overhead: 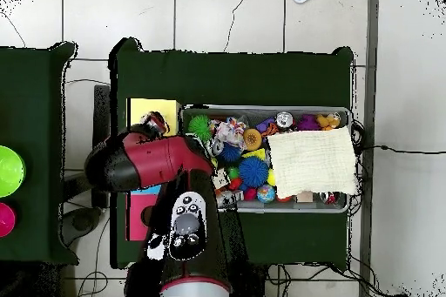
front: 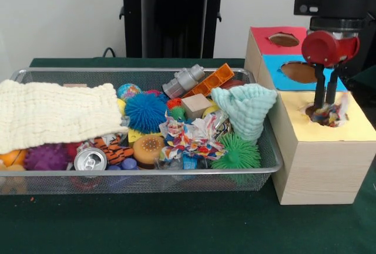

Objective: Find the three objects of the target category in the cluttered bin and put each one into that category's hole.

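Front view shows, at the far left, the wide silver wire mesh bin [front: 258, 148] sitting on the dark green table [front: 176, 224]. A plain cream waffle cloth [front: 56, 113] lies over its left end. Next to that are a fuzzy blue ball [front: 145, 112] and a silver drink can [front: 90, 159]. Near the middle of the bin lies a thin white cloth with small red, blue, yellow and green patches [front: 187, 136]. It is scrunched up in a loose heap on top of the toys, touching a spiky green ball [front: 238, 154]. A plain mint-green cloth [front: 247, 108] stands in a cone just behind it.

Further right is the pale wooden box [front: 317, 171]. The round hole with the yellow surround [front: 327, 114] is at its near end. The gripper [front: 326, 102] points down at a slight tilt into this hole. A second patchy cloth [front: 333, 114] is bunched in the hole around the fingertips. The two fingers stand a little apart, but it is not clear if they pinch the cloth or have let go.

These cloths look very light, soft and floppy. They will not break or slip much, but they can sag and catch on other toys. A good place to grab the one in the bin is a raised fold at the top of the heap.

A third patchy cloth cannot be seen.
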Robot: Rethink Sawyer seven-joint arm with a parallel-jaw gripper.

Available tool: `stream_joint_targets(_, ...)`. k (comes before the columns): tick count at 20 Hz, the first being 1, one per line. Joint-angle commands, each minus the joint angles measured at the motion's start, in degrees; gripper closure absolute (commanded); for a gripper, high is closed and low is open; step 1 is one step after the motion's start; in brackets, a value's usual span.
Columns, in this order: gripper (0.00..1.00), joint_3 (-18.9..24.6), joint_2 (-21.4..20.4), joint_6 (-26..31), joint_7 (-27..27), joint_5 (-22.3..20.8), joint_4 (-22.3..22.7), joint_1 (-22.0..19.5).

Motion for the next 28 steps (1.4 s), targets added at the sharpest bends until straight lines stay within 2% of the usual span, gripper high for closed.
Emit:
stream_joint_targets(1, 0.0, 3.3, -6.2, 8.8, 4.2, -0.5, 4.1, -3.3)
stream_joint_targets(13, 0.0, 3.3, -6.1, 8.2, 4.1, -2.6, 3.1, -3.7)
stream_joint_targets(23, 0.0, 2.1, -2.9, 4.6, 1.1, -8.1, -3.2, -4.9)
stream_joint_targets(28, 0.0, 4.7, -2.1, 4.9, -0.6, -9.4, -4.6, -7.9)
